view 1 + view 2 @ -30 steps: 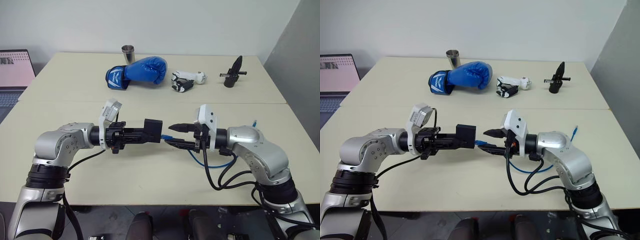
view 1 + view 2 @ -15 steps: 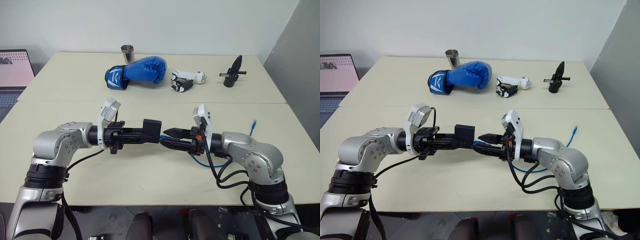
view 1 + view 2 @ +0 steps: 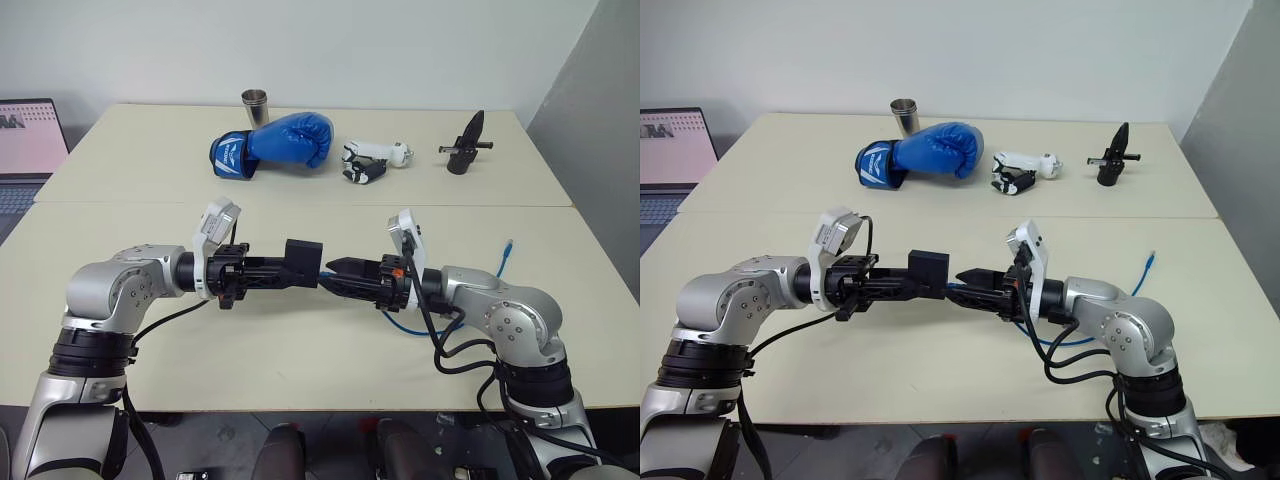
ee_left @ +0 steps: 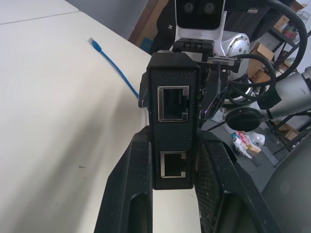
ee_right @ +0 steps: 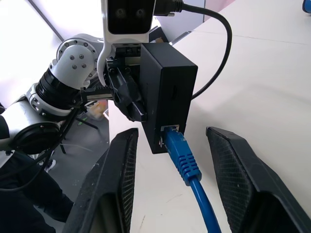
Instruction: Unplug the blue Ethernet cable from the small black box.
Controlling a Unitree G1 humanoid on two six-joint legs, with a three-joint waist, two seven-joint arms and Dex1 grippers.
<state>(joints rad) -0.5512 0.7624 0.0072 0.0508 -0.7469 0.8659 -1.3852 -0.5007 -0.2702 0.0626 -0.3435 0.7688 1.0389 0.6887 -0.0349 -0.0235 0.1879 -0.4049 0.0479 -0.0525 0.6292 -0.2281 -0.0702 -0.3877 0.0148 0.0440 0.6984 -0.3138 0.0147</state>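
Note:
My left gripper (image 3: 291,270) is shut on the small black box (image 3: 304,257) and holds it level above the table. The left wrist view shows the box (image 4: 172,121) clamped between both fingers, with two empty ports facing the camera. The blue Ethernet cable (image 5: 183,160) is plugged into a port on the box's (image 5: 167,87) far side. My right gripper (image 3: 336,274) faces the box, open, with one finger on each side of the blue plug and a gap on both sides. The cable (image 3: 411,326) loops down under my right wrist and its free end (image 3: 507,246) lies on the table.
Along the far table edge lie a blue boxing glove (image 3: 276,141), a metal cup (image 3: 256,105), a white and black object (image 3: 373,160) and a black clip-like tool (image 3: 465,146). A laptop (image 3: 27,140) stands at the far left. A seam crosses the table (image 3: 300,360).
My right wrist has rolled and its elbow has dropped; its fingers have come closer to the box, around the plug. The left gripper and box have stayed still.

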